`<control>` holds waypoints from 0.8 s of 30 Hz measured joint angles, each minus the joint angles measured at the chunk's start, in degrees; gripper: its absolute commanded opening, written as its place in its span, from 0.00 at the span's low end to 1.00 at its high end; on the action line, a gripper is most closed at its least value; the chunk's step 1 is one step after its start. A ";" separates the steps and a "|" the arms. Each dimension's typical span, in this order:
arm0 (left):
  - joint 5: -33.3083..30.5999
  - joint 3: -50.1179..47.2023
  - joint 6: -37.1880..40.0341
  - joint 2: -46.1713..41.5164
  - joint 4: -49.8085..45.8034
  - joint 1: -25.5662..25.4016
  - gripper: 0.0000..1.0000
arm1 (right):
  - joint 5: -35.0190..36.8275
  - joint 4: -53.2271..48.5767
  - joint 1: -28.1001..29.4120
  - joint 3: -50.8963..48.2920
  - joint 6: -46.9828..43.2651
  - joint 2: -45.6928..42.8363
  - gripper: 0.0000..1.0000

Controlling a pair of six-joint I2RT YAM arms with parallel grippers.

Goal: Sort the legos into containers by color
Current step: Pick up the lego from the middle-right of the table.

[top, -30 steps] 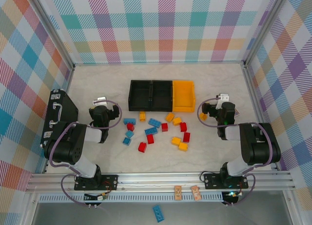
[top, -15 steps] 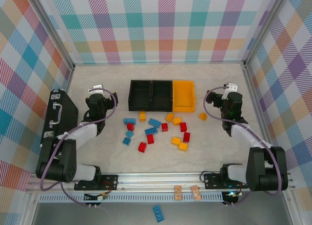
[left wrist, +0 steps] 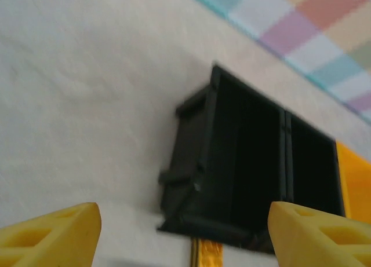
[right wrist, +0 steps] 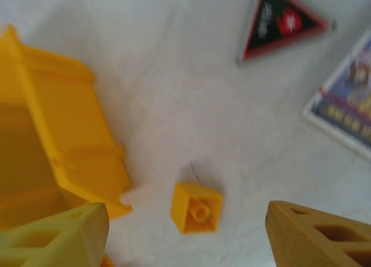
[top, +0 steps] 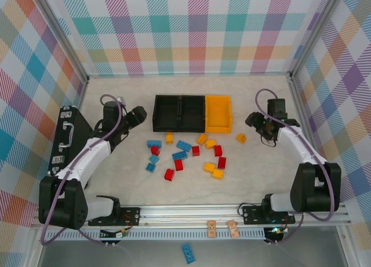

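Observation:
Three containers stand in a row at the back: two black bins [top: 167,113] [top: 192,113] and a yellow-orange bin [top: 218,113]. Blue, red and yellow legos [top: 185,154] lie scattered in front of them. One yellow brick [top: 241,138] lies apart on the right. My left gripper [top: 138,114] hovers open just left of the black bins, and its wrist view faces the left black bin [left wrist: 243,163] between the yellow fingers [left wrist: 52,232]. My right gripper [top: 255,121] is open beside the lone yellow brick [right wrist: 197,207], with the yellow bin [right wrist: 52,139] to its left.
A black case with a handle [top: 71,139] lies along the left wall. Two small cards [top: 211,227] sit on the front rail, and a blue brick [top: 188,252] lies below it. Printed cards [right wrist: 284,18] [right wrist: 348,105] lie on the table beyond the lone brick. Plaid walls enclose the table.
Both arms have unfolded and reached away from their bases. The left gripper has moved toward the black bins, and the right gripper has risen a little and turned beside the lone yellow brick.

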 measured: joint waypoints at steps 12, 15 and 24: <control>0.59 0.26 -0.09 1.49 -7.61 -25.66 0.71 | -3.50 -6.47 3.63 3.28 3.98 11.34 0.75; 0.24 0.83 -0.09 4.63 -7.67 -28.28 0.70 | -3.54 -6.49 4.92 4.92 4.90 14.27 0.73; -1.66 2.10 -0.11 8.22 -7.65 -31.98 0.70 | -1.70 -7.56 5.29 9.27 6.91 21.44 0.66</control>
